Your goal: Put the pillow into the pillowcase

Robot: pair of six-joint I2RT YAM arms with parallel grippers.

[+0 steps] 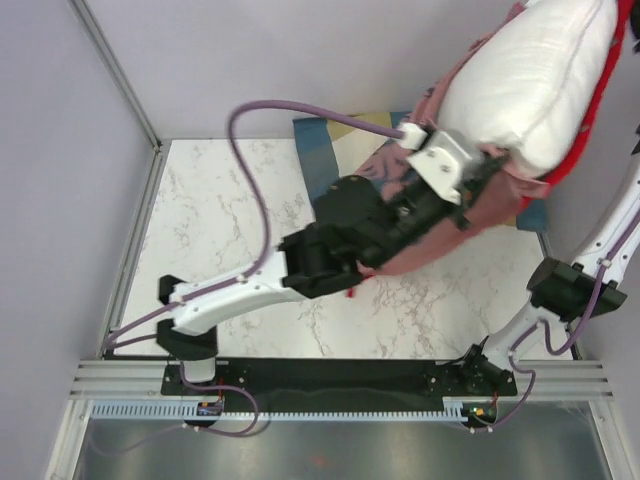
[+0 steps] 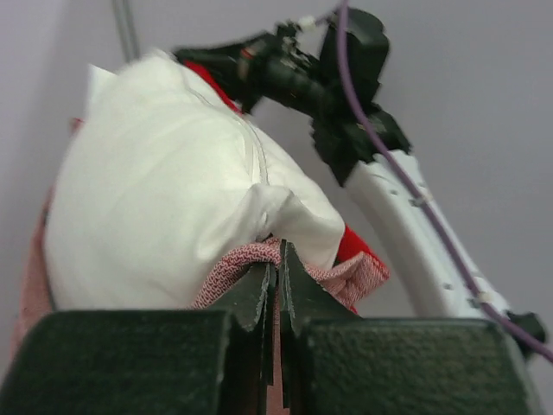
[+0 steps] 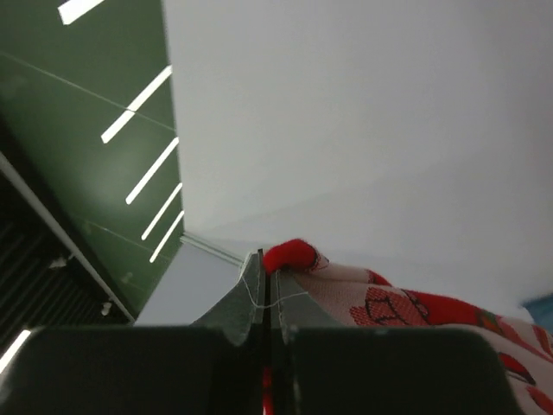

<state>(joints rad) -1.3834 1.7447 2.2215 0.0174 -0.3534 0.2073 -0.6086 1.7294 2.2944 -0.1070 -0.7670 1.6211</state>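
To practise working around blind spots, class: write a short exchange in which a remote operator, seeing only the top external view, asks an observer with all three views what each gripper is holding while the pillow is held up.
Operator: From above, the left gripper is blurred. Is it closed?
Observer: Yes, it is shut on pink fabric of the pillowcase, just below the bulging white pillow.
Operator: And the right gripper? I cannot make it out.
Observer: Its wrist view shows it shut on a red edge of the pillowcase.
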